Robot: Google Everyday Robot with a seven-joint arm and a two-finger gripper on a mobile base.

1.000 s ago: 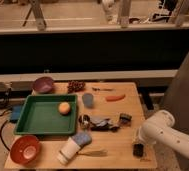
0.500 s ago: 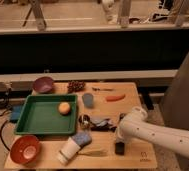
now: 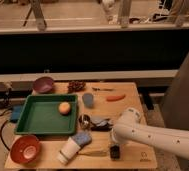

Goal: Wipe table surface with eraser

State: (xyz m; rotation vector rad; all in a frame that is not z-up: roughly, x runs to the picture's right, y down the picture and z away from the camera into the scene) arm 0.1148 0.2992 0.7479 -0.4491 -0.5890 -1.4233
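The light tan wooden table surface (image 3: 143, 107) fills the lower middle of the camera view. My white arm reaches in from the lower right and bends down toward the table's front edge. My gripper (image 3: 115, 151) is at its tip, low on the table, shut on the small black eraser (image 3: 115, 152), which rests on the wood. The eraser is right of a lying white cup (image 3: 68, 150).
A green tray (image 3: 35, 122) holding an orange ball (image 3: 64, 108) is at the left. A purple bowl (image 3: 43, 85), red bowl (image 3: 25, 149), blue cloth (image 3: 82, 137), grey-blue cup (image 3: 88, 100), carrot (image 3: 115, 97), utensil (image 3: 93, 153) and dark boxy object (image 3: 102, 123) also stand here.
My arm has swept left along the table's front edge, carrying the black eraser from the right front corner to the front middle. The other objects have not moved.
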